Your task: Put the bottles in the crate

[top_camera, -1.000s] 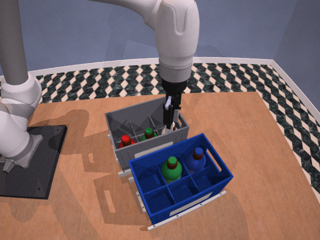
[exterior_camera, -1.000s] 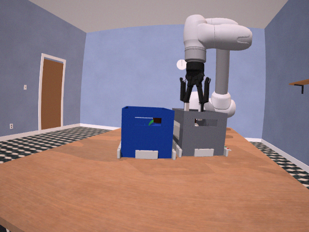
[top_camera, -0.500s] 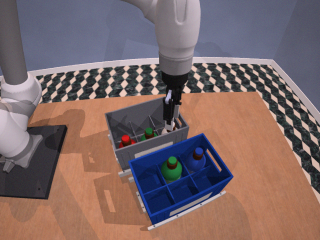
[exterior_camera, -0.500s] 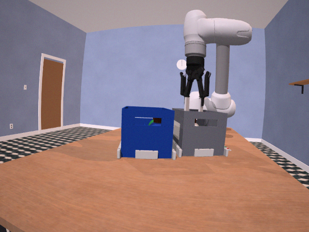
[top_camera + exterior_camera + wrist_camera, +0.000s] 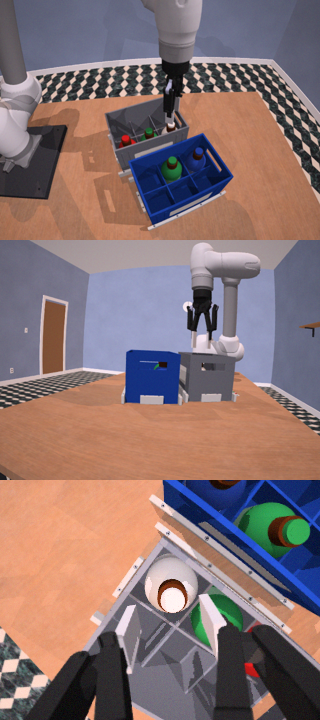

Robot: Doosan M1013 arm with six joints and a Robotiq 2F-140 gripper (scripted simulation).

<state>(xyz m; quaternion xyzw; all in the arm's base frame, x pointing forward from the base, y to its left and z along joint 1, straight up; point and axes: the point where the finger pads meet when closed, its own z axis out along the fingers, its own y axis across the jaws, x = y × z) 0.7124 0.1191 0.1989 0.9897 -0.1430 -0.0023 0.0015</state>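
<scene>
My gripper point(image 5: 169, 121) point(image 5: 201, 347) point(image 5: 169, 613) is part-open and empty, its fingertips above the grey crate point(image 5: 124, 158) point(image 5: 211, 383). In that crate a white bottle point(image 5: 165, 131) point(image 5: 162, 572) stands upright in the corner compartment, just below the fingertips. A green bottle point(image 5: 148, 131) point(image 5: 227, 612) is beside it, and a red bottle point(image 5: 125, 139) point(image 5: 251, 670) is at the row's other end. The blue crate point(image 5: 158, 217) point(image 5: 152, 384) holds a green bottle point(image 5: 171, 171) and a blue bottle point(image 5: 195, 161). The pick list point(image 5: 237, 394) barely shows beyond the grey crate, unreadable.
The crates stand close side by side, level, with low white rails point(image 5: 179, 215) point(image 5: 151, 399) around their bases. Their raised walls and dividers are near the fingers' space. The robot's dark base plate point(image 5: 55, 155) is on the table at the left in the top view.
</scene>
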